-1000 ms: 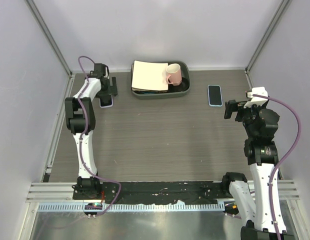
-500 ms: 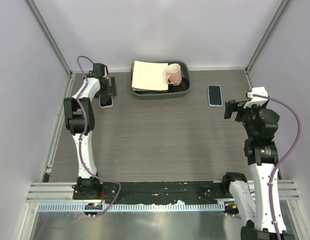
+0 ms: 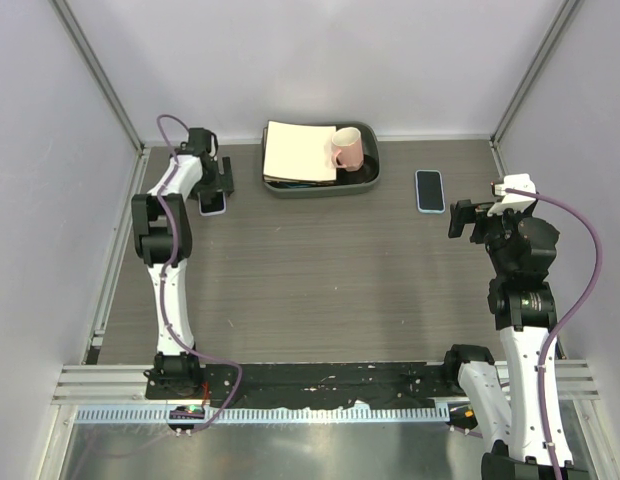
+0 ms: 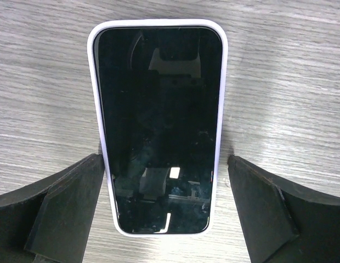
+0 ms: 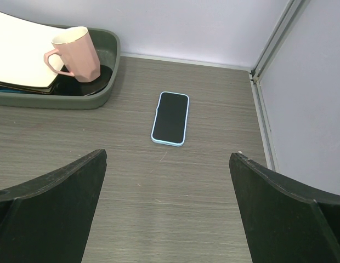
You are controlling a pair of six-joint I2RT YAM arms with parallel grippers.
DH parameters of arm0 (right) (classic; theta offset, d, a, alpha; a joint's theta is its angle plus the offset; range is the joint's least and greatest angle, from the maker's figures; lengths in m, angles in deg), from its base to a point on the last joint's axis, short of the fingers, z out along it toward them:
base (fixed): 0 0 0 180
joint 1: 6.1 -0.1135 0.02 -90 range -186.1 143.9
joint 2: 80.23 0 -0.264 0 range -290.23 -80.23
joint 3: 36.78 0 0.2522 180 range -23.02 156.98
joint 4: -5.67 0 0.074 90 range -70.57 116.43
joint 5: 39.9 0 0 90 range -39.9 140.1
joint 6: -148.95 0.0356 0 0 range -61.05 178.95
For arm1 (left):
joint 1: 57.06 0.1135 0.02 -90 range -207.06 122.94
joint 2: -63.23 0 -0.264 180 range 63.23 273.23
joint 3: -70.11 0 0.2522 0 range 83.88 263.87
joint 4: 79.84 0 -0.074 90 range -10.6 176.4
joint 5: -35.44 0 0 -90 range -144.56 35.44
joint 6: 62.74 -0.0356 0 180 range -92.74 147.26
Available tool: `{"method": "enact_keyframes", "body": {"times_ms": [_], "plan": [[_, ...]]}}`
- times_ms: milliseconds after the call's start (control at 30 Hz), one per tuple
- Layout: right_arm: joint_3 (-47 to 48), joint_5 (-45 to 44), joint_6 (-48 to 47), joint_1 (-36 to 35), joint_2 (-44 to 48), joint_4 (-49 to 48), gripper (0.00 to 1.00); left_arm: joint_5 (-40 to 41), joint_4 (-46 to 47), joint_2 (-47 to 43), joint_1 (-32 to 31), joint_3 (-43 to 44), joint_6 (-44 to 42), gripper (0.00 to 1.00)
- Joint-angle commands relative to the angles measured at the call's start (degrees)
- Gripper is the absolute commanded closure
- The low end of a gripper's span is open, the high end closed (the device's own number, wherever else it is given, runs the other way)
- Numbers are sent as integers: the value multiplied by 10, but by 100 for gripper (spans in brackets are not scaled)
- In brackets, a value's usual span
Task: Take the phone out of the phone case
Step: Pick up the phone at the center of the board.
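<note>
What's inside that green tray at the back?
A pink mug stands in the green tray beside a cream sheet lying on darker flat items. What those are, and the tray floor beneath them, is covered.

A phone [image 4: 159,126] in a pale phone case [image 4: 95,93] lies screen up on a grey wood-grain table [image 4: 290,82]. Its dark glass reflects the rig above. The left gripper [image 4: 164,175] straddles the phone's near end with its jaws spread. One black finger [image 4: 66,213] sits at the case's edge and the other stands just clear.
</note>
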Motion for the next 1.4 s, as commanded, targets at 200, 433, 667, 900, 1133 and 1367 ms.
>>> {"method": "enact_keyframes", "body": {"times_ms": [200, 433, 667, 900, 1133, 1367], "plan": [[-1, 3, -1, 2, 3, -20, 0, -5, -92, 61, 3, 83, 11, 52], [-2, 7, 0, 2, 2, -20, 0, -11, -111, 71, 3, 94, -13, 100], [-4, 31, -1, 2, -2, -19, 0, -122, -61, -1, 1, 28, -85, 100], [15, 166, -1, 2, -22, 21, 0, -255, -25, -100, -12, -86, -194, 100], [50, 280, 51, -4, -73, 29, 4, -321, 19, -209, -43, -213, -288, 100], [104, 355, 111, -30, -167, 57, 7, -307, 43, -323, -118, -296, -345, 100]]}}
